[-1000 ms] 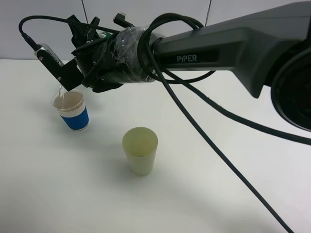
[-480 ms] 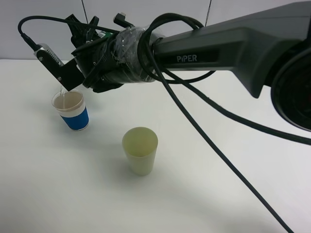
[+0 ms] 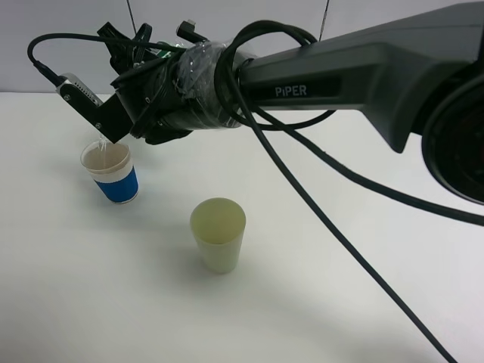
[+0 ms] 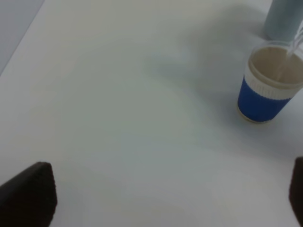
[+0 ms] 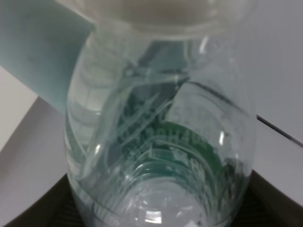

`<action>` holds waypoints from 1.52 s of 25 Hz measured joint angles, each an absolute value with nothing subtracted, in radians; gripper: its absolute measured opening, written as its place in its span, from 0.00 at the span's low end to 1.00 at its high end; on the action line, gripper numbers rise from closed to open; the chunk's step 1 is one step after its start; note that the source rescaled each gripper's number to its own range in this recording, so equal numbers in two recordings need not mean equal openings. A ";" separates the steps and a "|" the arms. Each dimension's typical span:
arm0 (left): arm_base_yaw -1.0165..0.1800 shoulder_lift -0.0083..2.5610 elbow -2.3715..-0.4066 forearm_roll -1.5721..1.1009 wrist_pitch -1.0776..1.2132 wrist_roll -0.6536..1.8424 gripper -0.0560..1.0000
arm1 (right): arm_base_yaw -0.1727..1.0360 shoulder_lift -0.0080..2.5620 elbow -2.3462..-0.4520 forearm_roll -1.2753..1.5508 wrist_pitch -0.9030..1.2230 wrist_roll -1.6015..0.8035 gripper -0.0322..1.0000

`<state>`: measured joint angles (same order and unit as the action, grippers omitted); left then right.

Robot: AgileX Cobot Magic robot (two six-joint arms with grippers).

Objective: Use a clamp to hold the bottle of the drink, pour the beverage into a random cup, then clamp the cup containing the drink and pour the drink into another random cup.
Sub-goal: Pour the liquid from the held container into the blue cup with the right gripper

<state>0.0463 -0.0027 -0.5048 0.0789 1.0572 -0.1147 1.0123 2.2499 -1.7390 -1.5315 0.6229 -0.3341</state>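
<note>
My right gripper (image 3: 147, 106) reaches across to the left of the exterior high view, shut on the clear bottle (image 5: 161, 137) with its green label (image 5: 189, 151). The bottle is tipped over the blue-sleeved paper cup (image 3: 112, 174), and the hand hides most of it in that view. A thin stream of the drink (image 3: 97, 146) runs into the cup. The same cup (image 4: 266, 92) and stream (image 4: 296, 41) show in the left wrist view. The pale yellow-green cup (image 3: 218, 234) stands upright nearer the front. My left gripper (image 4: 163, 198) is open over bare table, well away from the cup.
A pale teal tumbler (image 4: 284, 19) stands just behind the blue cup in the left wrist view. The right arm (image 3: 363, 68) and its black cables (image 3: 325, 219) stretch across the white table (image 3: 340, 302) from the right.
The right gripper has tipped the bottle slightly further toward the upper left. Water keeps running into the blue-sleeved cup. Both cups stay put.
</note>
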 joint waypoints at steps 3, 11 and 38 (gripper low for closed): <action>0.046 -0.003 -0.505 0.079 1.057 -0.115 1.00 | 1.012 2.250 -1.739 -1.545 0.625 -0.336 0.03; 0.046 -0.003 -0.505 0.079 1.057 -0.115 1.00 | 1.012 2.250 -1.739 -1.561 0.615 -0.336 0.03; 0.046 -0.003 -0.505 0.079 1.057 -0.115 1.00 | 1.012 2.250 -1.739 -1.654 0.593 -0.335 0.03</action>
